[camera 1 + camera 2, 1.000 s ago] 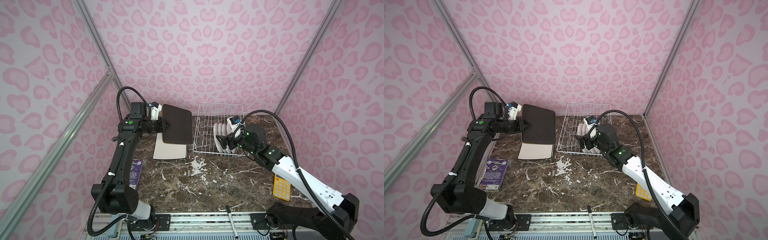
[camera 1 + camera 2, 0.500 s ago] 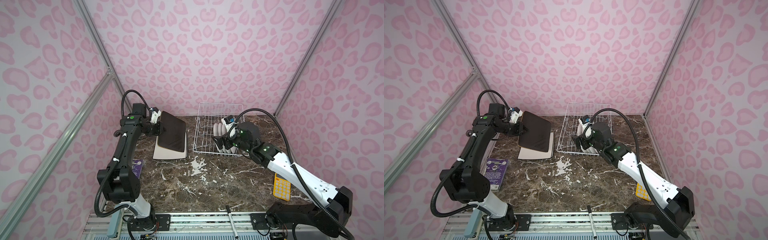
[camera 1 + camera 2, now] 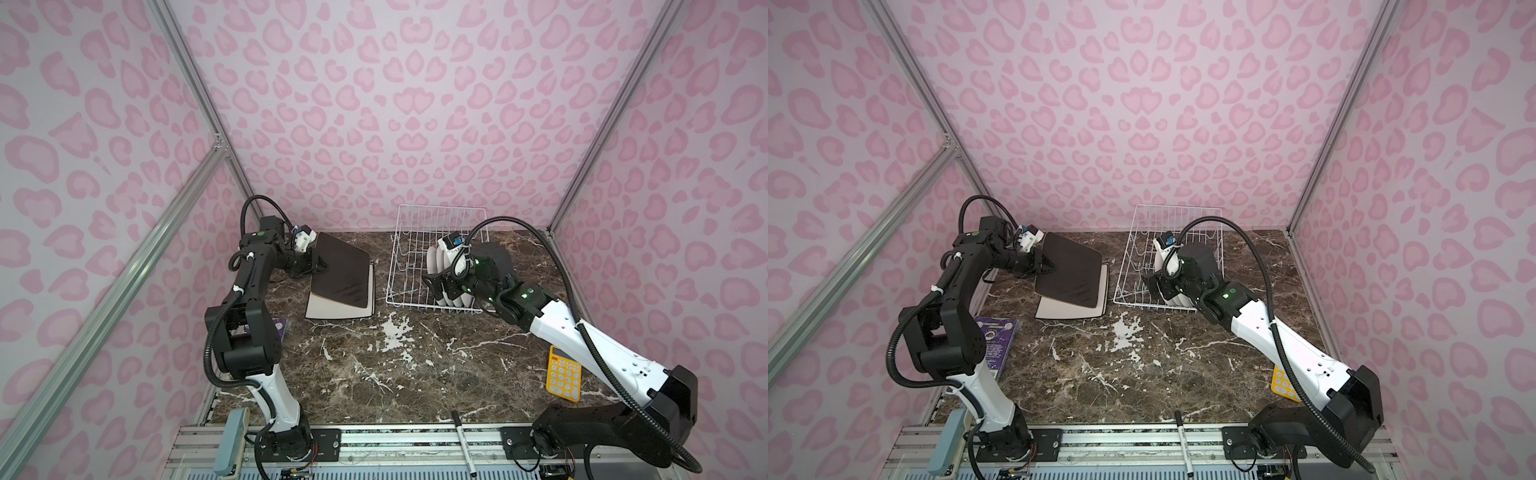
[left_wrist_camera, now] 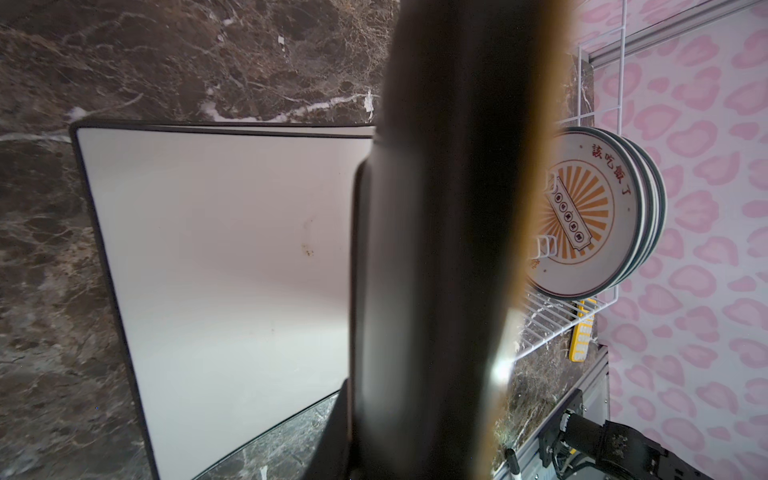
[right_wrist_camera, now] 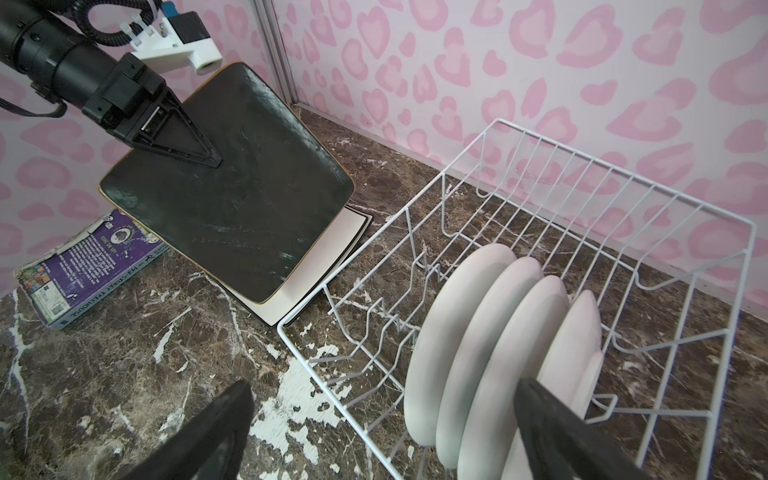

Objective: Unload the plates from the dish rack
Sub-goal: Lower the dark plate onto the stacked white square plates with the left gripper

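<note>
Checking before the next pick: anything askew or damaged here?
The dark square plate hangs tilted in the left gripper over the white square plates, not yet flat. One corner of the purple book looks ragged.

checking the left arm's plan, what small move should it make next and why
Probably lower the dark square plate flat onto the white square plates below: the left gripper is shut on its edge, holding it tilted over that stack.

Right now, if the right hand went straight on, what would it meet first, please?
Probably the round plates standing in the dish rack; the open right hand faces them, though depth is unclear.
</note>
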`<move>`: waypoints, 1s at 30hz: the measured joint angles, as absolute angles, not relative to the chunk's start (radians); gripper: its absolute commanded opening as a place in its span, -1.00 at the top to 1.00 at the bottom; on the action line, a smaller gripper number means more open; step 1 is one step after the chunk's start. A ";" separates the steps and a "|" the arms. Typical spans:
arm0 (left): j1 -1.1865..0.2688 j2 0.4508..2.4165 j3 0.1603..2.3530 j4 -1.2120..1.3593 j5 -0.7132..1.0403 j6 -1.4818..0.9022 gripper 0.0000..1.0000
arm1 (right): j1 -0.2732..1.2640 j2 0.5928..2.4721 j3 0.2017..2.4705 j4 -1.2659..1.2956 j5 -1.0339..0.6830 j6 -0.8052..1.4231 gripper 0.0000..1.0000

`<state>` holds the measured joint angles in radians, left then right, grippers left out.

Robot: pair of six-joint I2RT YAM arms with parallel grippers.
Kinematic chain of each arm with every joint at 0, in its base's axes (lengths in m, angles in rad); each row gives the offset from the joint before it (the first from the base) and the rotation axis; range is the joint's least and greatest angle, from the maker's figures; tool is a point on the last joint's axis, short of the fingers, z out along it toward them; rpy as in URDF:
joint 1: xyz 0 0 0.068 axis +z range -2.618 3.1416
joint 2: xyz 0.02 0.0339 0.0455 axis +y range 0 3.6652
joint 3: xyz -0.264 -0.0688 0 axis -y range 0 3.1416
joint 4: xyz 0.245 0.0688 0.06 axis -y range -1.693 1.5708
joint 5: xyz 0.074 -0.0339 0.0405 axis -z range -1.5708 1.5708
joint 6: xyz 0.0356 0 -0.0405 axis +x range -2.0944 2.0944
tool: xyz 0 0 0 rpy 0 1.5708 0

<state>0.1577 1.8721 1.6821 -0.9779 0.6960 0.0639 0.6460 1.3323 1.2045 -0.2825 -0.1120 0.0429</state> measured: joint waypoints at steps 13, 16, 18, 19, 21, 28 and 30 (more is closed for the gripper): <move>0.196 1.984 1.705 -0.993 0.783 0.114 0.93 | 0.650 1.330 1.205 -0.284 -0.106 0.043 -0.98; 0.199 2.000 1.705 -0.993 0.793 0.123 0.92 | 0.650 1.330 1.205 -0.285 -0.105 0.043 -0.98; 0.201 2.010 1.705 -0.993 0.801 0.125 0.92 | 0.651 1.330 1.205 -0.286 -0.105 0.043 -0.98; 0.202 2.015 1.705 -0.993 0.807 0.126 0.92 | 0.652 1.329 1.204 -0.286 -0.105 0.043 -0.98; 0.202 2.026 1.705 -0.994 0.815 0.128 0.93 | 0.653 1.327 1.202 -0.286 -0.105 0.043 -0.98; 0.204 2.061 1.705 -0.997 0.815 0.132 0.93 | 0.653 1.322 1.191 -0.289 -0.105 0.043 -0.98; 0.206 2.069 1.705 -0.998 0.816 0.131 0.92 | 0.653 1.322 1.185 -0.289 -0.105 0.043 -0.98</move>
